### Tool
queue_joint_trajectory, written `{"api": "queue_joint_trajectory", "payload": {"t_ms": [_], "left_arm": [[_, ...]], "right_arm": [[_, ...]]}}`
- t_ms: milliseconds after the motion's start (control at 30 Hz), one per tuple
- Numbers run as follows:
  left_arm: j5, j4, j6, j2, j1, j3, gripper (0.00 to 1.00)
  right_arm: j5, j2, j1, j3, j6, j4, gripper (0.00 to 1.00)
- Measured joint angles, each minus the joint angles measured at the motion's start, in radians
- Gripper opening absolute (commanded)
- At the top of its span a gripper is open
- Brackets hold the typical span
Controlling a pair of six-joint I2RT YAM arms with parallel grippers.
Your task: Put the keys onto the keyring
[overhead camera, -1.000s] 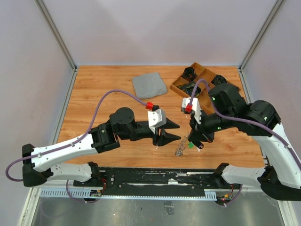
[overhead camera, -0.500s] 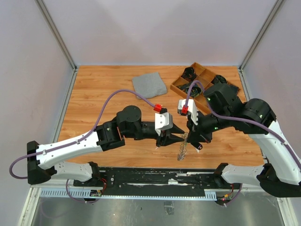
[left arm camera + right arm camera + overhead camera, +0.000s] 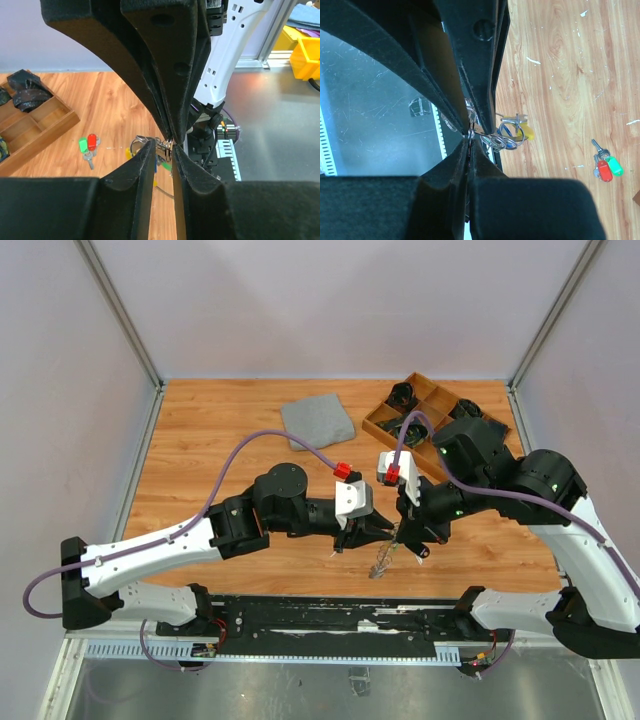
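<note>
The keyring (image 3: 384, 558) is a cluster of silvery loops hanging above the near table edge. My right gripper (image 3: 404, 533) (image 3: 470, 139) is shut on its top loop (image 3: 481, 134). A yellow key (image 3: 528, 133) and a blue key (image 3: 507, 131) lie on the table beyond the loops. My left gripper (image 3: 387, 531) (image 3: 164, 146) faces the right one tip to tip. Its fingers (image 3: 145, 170) straddle the same loop (image 3: 169, 148) with a narrow gap still showing. A red and a green key (image 3: 88, 144) (image 3: 606, 168) lie together on the wood, apart from both grippers.
A brown compartment tray (image 3: 384, 426) (image 3: 50, 131) with dark parts stands at the back right. A folded grey cloth (image 3: 317, 421) lies at the back centre. The black rail (image 3: 330, 615) and the metal bench run just below the hanging keyring.
My left arm has moved right until its fingertips meet the right gripper at the keyring, and its jaws have narrowed. The right arm shifted slightly left, still holding the ring.
</note>
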Motion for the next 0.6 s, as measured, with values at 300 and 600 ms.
{"api": "queue_joint_trajectory", "payload": {"t_ms": [300, 600], "left_arm": [[0.008, -0.008, 0.004, 0.005, -0.005, 0.008, 0.01], [-0.027, 0.006, -0.002, -0.018, -0.011, -0.006, 0.01]], "right_arm": [[0.013, -0.006, 0.008, 0.000, 0.001, 0.010, 0.01], [0.032, -0.068, 0.008, -0.035, 0.024, 0.087, 0.28]]}}
